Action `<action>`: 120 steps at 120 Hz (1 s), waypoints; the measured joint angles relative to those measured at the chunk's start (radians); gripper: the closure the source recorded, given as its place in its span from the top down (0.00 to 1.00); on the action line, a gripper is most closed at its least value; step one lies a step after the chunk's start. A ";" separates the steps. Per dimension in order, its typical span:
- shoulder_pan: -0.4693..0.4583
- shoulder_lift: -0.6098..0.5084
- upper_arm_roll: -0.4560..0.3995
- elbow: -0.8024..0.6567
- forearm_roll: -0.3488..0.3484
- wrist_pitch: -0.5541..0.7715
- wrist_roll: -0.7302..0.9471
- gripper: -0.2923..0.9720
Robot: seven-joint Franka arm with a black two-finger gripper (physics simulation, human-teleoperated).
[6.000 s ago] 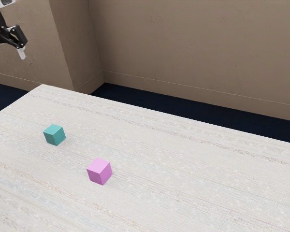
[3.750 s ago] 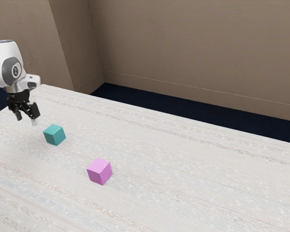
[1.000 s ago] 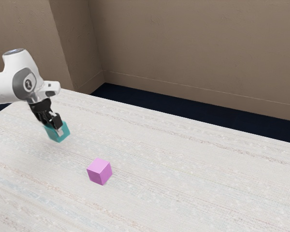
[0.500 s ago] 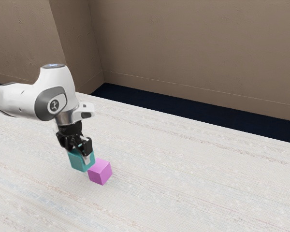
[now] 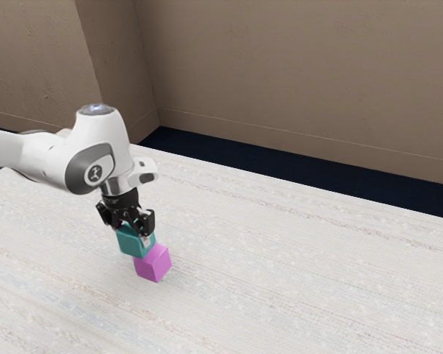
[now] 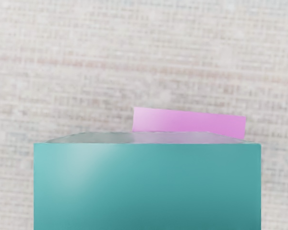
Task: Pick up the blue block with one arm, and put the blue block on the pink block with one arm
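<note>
The blue block (image 6: 146, 187) looks smooth, faintly glossy. The pink block (image 5: 153, 264) is matt; the table (image 5: 303, 273) shows pale woven texture.

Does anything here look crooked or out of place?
Nothing is broken or spilled. The blue block, held by the gripper, seems off-centre over the pink block, toward the exterior view's left.

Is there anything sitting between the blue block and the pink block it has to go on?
Nothing visible does. The gripper is shut on the blue block, which sits right above the pink block, slightly toward the exterior view's left. Whether they already touch I cannot tell.
</note>
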 joint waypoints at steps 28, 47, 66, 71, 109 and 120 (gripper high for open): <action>0.024 0.010 -0.019 0.000 0.036 0.064 -0.008 0.47; 0.059 0.006 -0.053 -0.002 0.019 0.080 -0.013 0.47; 0.066 -0.005 -0.072 -0.009 -0.021 0.087 -0.020 0.47; 0.059 -0.007 -0.074 -0.012 -0.030 0.087 -0.022 0.47; -0.014 -0.031 -0.073 -0.058 -0.051 0.080 -0.012 0.47; -0.001 -0.030 -0.070 -0.058 -0.051 0.079 0.003 0.47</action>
